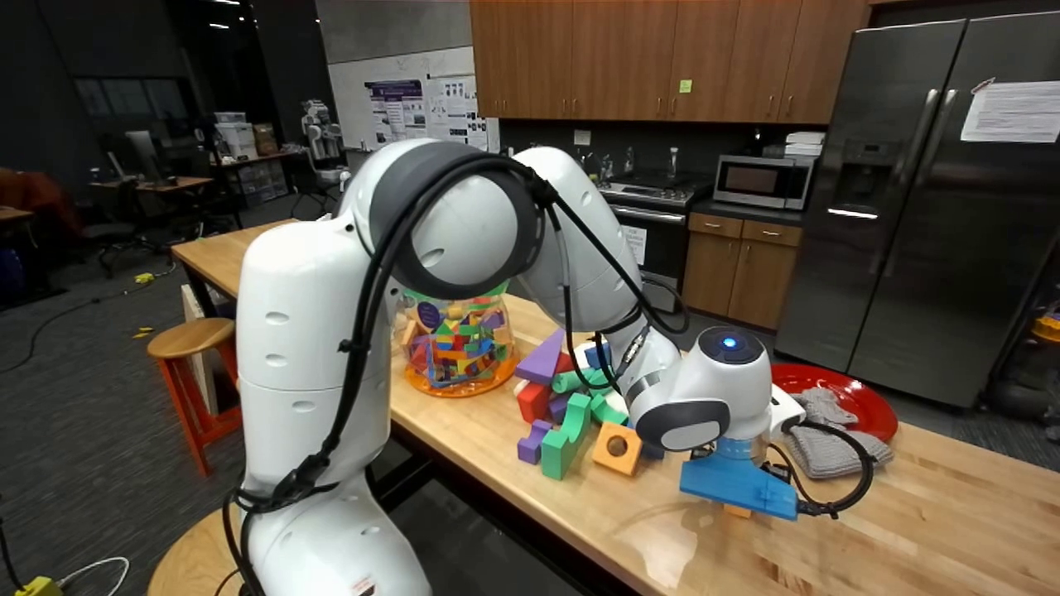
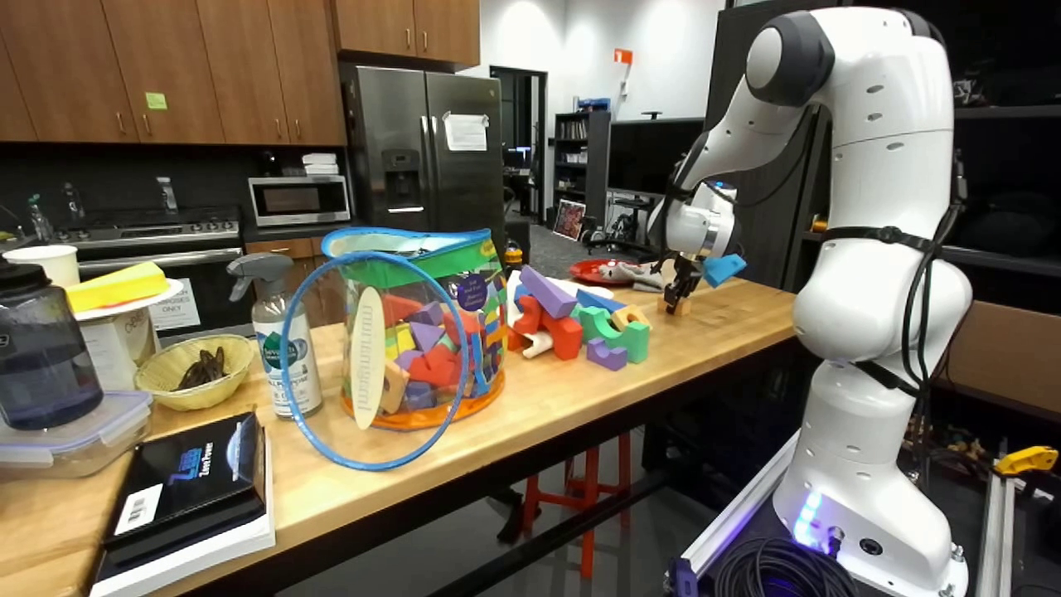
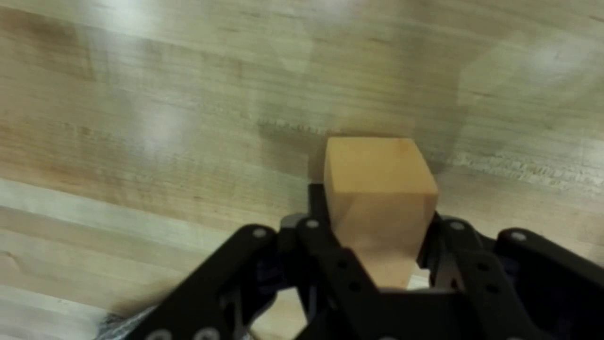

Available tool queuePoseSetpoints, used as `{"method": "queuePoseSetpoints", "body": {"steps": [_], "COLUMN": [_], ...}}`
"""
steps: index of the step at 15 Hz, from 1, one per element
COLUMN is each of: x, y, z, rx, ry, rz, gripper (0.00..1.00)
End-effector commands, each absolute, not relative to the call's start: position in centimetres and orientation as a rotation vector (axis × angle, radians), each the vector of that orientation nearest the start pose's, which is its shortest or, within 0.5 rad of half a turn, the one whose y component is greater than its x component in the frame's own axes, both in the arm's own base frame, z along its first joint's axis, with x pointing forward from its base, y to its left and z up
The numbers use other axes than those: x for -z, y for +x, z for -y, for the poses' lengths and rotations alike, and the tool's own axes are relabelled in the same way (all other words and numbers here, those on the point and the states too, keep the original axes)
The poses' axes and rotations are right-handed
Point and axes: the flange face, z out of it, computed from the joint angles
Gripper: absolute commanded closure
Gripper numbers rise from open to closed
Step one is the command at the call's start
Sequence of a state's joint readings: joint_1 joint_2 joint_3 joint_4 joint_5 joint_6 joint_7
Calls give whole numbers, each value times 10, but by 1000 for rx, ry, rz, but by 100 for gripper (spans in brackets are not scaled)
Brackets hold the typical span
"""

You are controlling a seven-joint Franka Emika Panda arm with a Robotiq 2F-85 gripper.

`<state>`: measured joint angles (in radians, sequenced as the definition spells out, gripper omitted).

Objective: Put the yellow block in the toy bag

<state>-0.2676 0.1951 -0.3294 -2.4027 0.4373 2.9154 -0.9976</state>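
Observation:
The yellow block (image 3: 380,172), a small orange-yellow cube, sits between the black fingers of my gripper (image 3: 375,219). Both fingers press its sides in the wrist view. The block also shows under the gripper (image 2: 681,283) as a small orange piece (image 2: 683,307), at or just above the tabletop; I cannot tell which. In an exterior view a blue wrist part hides most of it, leaving an orange sliver (image 1: 737,511). The clear toy bag (image 2: 452,264), full of coloured pieces, stands farther along the table, its blue-rimmed round lid hanging open. It also shows behind the arm (image 1: 464,387).
Loose blocks, including a green arch (image 1: 566,439) and an orange block with a hole (image 1: 617,448), lie between gripper and bag. A red bowl (image 1: 878,406) with grey cloth is beside the gripper. A spray bottle (image 2: 286,332) stands against the bag's far side.

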Motion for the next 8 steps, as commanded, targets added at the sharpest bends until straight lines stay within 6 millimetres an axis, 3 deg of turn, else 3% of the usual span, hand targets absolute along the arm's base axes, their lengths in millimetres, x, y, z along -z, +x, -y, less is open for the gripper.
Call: {"method": "queuePoseSetpoints", "body": {"steps": [1,4,8], "x": [-270,-271,-289], "y": [416,414,415], "z": [326,328,336], "rx": [533,483,402], "ry": [-3291,-3281,-3268], "rz": [1,9,119], "gripper": [84,84,84]}}
